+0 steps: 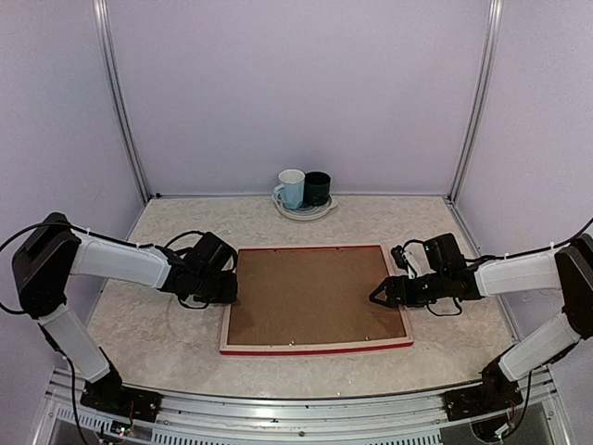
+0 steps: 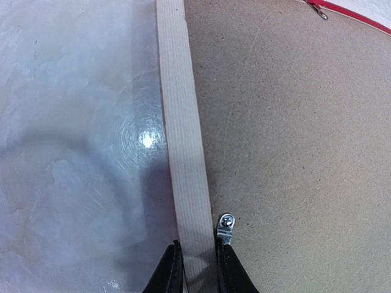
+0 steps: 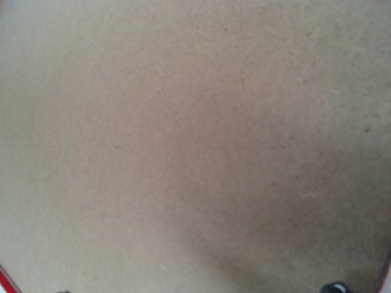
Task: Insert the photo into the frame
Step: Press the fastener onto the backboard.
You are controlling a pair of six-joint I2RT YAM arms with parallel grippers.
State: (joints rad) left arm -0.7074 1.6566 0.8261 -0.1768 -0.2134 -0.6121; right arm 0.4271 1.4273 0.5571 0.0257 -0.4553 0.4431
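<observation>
The frame [image 1: 315, 349] lies face down in the middle of the table, its red edge showing along the front and its pale wood left rail [image 2: 180, 122] running up the left wrist view. A brown backing board [image 1: 315, 295] fills it, and the photo is hidden. My left gripper [image 2: 197, 251] is shut across the left rail, one finger on each side, beside a small metal clip [image 2: 225, 224]. My right gripper [image 1: 378, 295] hovers open at the frame's right edge, low over the backing board [image 3: 183, 134], which fills the blurred right wrist view.
A pale blue-white mug [image 1: 291, 188] and a dark mug [image 1: 317, 188] stand on a plate [image 1: 301, 212] at the back centre by the wall. Upright metal posts rise at both back corners. Marbled tabletop [image 2: 73, 152] lies left of the frame.
</observation>
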